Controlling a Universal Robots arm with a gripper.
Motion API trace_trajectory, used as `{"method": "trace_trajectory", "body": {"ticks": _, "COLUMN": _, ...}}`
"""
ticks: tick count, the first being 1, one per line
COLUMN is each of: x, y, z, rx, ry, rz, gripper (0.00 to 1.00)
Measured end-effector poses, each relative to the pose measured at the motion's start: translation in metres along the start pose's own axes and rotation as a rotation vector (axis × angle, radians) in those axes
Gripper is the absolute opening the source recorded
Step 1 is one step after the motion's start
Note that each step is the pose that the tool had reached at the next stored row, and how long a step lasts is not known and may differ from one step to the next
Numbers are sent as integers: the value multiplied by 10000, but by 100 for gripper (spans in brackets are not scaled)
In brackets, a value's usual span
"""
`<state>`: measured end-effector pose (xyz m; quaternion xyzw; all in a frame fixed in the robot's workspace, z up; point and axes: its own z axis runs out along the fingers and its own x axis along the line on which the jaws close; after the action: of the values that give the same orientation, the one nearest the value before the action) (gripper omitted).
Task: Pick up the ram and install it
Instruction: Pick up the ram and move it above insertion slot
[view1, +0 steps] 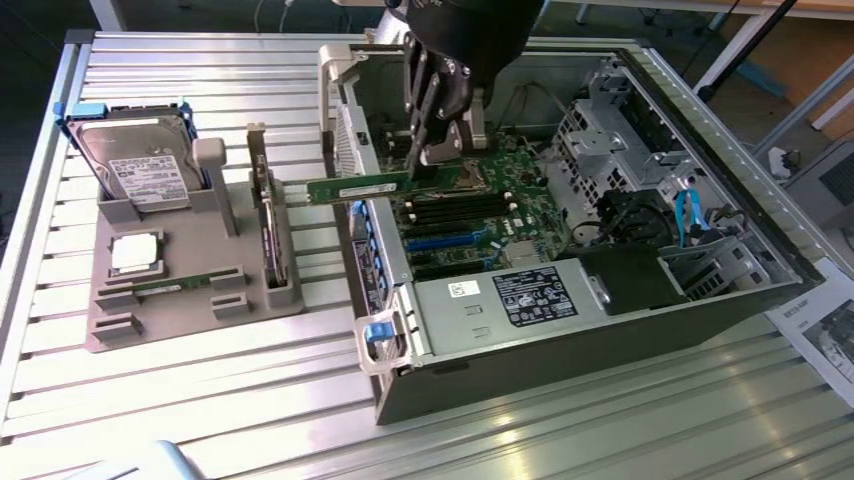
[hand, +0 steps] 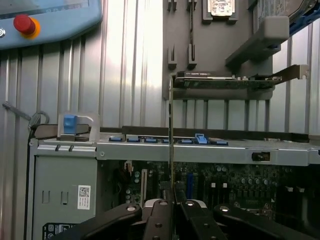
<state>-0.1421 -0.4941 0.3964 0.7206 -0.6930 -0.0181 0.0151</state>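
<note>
Ram (view1: 354, 189) is already picked up, clear of the bench (view1: 200, 400), pinched by the pincer (view1: 441, 155) over the motherboard (view1: 497, 195) inside the computer case (view1: 574, 335); not yet seated in a slot.

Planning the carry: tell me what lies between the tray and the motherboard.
The case wall, with the ram held above it, in the exterior view.

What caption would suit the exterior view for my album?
The gripper, shut on the green ram, holds it over the open computer case.

Robotics lab, slatted aluminium bench (view1: 200, 400), emergency-stop pendant (hand: 50, 20)
</note>
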Motion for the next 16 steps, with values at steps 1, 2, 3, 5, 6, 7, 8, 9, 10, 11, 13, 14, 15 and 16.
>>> {"method": "trace_trajectory", "body": {"ticks": 1, "x": 1, "y": -20, "z": -1, "rx": 0, "ry": 0, "rz": 0, "gripper": 12}}
{"method": "trace_trajectory", "body": {"ticks": 2, "x": 3, "y": -40, "z": -2, "rx": 0, "ry": -1, "rz": 0, "gripper": 12}}
{"method": "trace_trajectory", "body": {"ticks": 3, "x": 4, "y": -61, "z": -3, "rx": 0, "ry": -1, "rz": 0, "gripper": 12}}
{"method": "trace_trajectory", "body": {"ticks": 5, "x": 8, "y": -103, "z": -5, "rx": -1, "ry": 0, "rz": 0, "gripper": 12}}
{"method": "trace_trajectory", "body": {"ticks": 6, "x": 9, "y": -125, "z": -6, "rx": -1, "ry": 0, "rz": 0, "gripper": 12}}
{"method": "trace_trajectory", "body": {"ticks": 7, "x": 11, "y": -146, "z": -7, "rx": -1, "ry": -1, "rz": 0, "gripper": 12}}
{"method": "trace_trajectory", "body": {"ticks": 8, "x": 13, "y": -168, "z": -8, "rx": -2, "ry": -1, "rz": 0, "gripper": 12}}
{"method": "trace_trajectory", "body": {"ticks": 9, "x": 15, "y": -195, "z": -9, "rx": -2, "ry": -1, "rz": 0, "gripper": 12}}
{"method": "trace_trajectory", "body": {"ticks": 10, "x": 17, "y": -214, "z": -10, "rx": -2, "ry": -1, "rz": 0, "gripper": 12}}
{"method": "trace_trajectory", "body": {"ticks": 11, "x": 19, "y": -241, "z": -11, "rx": -3, "ry": -1, "rz": 0, "gripper": 12}}
{"method": "trace_trajectory", "body": {"ticks": 13, "x": 25, "y": -302, "z": -14, "rx": -4, "ry": 0, "rz": 0, "gripper": 12}}
{"method": "trace_trajectory", "body": {"ticks": 14, "x": 28, "y": -329, "z": -16, "rx": -4, "ry": 0, "rz": 0, "gripper": 12}}
{"method": "trace_trajectory", "body": {"ticks": 15, "x": 30, "y": -351, "z": -16, "rx": -3, "ry": -1, "rz": 0, "gripper": 12}}
{"method": "trace_trajectory", "body": {"ticks": 16, "x": 33, "y": -373, "z": -18, "rx": -5, "ry": 0, "rz": 0, "gripper": 12}}
